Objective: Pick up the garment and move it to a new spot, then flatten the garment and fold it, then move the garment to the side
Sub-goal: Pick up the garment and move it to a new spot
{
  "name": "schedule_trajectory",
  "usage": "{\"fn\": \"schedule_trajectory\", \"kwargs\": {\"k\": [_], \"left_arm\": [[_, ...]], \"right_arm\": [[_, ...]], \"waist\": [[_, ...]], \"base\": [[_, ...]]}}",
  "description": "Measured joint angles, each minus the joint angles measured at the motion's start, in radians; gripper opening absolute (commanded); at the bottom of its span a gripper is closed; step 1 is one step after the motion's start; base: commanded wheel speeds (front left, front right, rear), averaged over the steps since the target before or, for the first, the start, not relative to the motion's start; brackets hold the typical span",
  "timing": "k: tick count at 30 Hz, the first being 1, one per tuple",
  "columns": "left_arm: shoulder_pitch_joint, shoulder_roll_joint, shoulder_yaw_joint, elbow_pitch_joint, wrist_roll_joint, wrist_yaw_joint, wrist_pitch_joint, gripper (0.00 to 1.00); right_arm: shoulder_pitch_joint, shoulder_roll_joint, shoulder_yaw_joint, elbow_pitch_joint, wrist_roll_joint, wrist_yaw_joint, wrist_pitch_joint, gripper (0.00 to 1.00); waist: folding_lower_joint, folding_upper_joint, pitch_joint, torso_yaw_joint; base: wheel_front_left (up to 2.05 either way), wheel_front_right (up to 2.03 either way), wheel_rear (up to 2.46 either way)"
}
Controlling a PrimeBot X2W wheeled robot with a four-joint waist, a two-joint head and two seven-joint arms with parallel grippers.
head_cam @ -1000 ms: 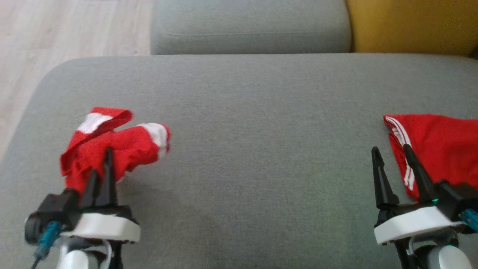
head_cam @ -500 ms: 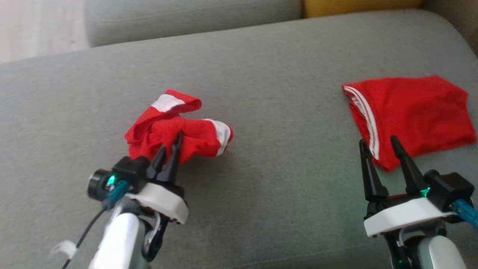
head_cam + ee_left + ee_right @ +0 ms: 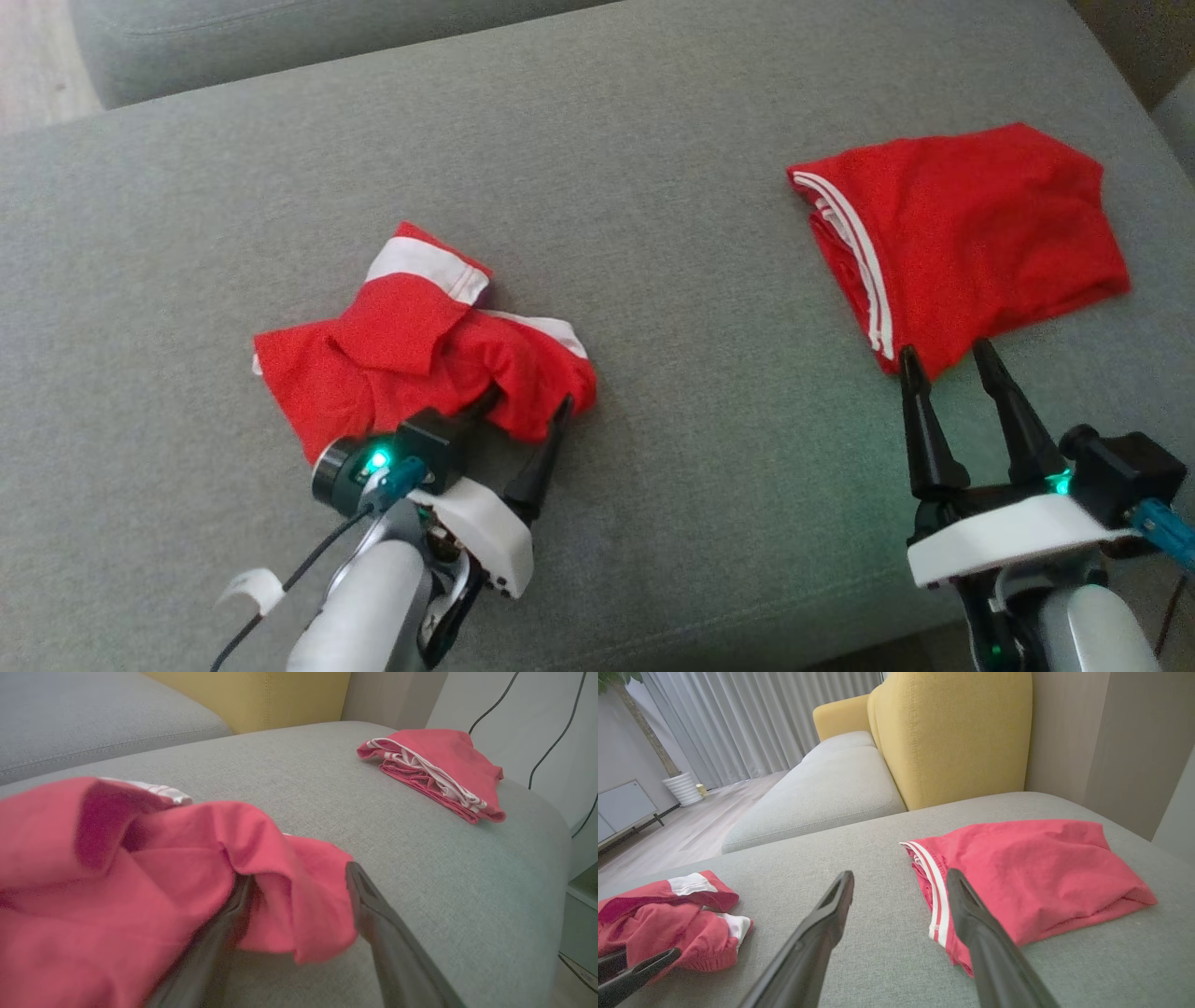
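Observation:
The garment (image 3: pixel 401 359) is a crumpled red piece with white bands, lying in a heap on the grey sofa cushion (image 3: pixel 672 392). My left gripper (image 3: pixel 525 409) is open at the heap's near right edge. One finger is tucked under a fold and the other stands free beside the cloth. The left wrist view shows that fold of the garment (image 3: pixel 117 858) draped between the spread fingers of the left gripper (image 3: pixel 299 879). My right gripper (image 3: pixel 943 353) is open and holds nothing. Its tips are just short of a second, folded red garment (image 3: pixel 962 233).
The folded red garment (image 3: pixel 1027 872) with white stripes lies near the cushion's right end, where the edge drops away (image 3: pixel 556 826). A yellow sofa back (image 3: pixel 952 732) and another grey cushion (image 3: pixel 822 788) stand behind. Grey cushion lies bare between the two garments.
My left gripper has gone from shut on the garment to open, and the cloth has slumped onto the cushion. The head camera has swung, shifting the whole picture. The right gripper stays open.

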Motion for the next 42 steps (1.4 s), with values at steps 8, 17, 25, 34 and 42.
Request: {"fn": "schedule_trajectory", "kwargs": {"k": [8, 17, 25, 34, 42], "left_arm": [[0.012, 0.0, 0.001, -0.109, -0.008, 0.041, -0.027, 1.0], [0.136, 0.042, 0.097, -0.27, -0.035, 0.139, -0.035, 1.0], [0.202, 0.1, 0.186, -0.357, -0.048, 0.198, -0.035, 1.0], [0.319, 0.134, 0.213, -0.411, -0.071, 0.214, -0.029, 1.0], [0.34, 0.14, 0.213, -0.422, -0.09, 0.22, -0.016, 1.0]], "right_arm": [[0.001, 0.0, -0.004, 0.007, -0.001, 0.0, -0.005, 1.0], [0.007, 0.0, -0.03, -0.006, -0.013, 0.0, 0.003, 1.0], [0.042, 0.0, -0.038, -0.021, -0.057, 0.0, 0.029, 1.0], [0.086, 0.0, -0.041, -0.028, -0.072, 0.0, 0.056, 1.0], [0.106, 0.001, -0.058, -0.035, -0.089, 0.0, 0.072, 1.0]], "waist": [[0.0, 0.0, -0.029, 0.052], [0.0, 0.0, -0.082, 0.141], [0.0, 0.0, -0.128, 0.22], [0.0, 0.0, -0.182, 0.253], [0.0, 0.0, -0.202, 0.255]], "base": [[0.0, 0.0, 0.0], [0.0, 0.0, 0.0], [0.0, 0.0, 0.0], [0.0, 0.0, 0.0], [0.0, 0.0, 0.0]]}}
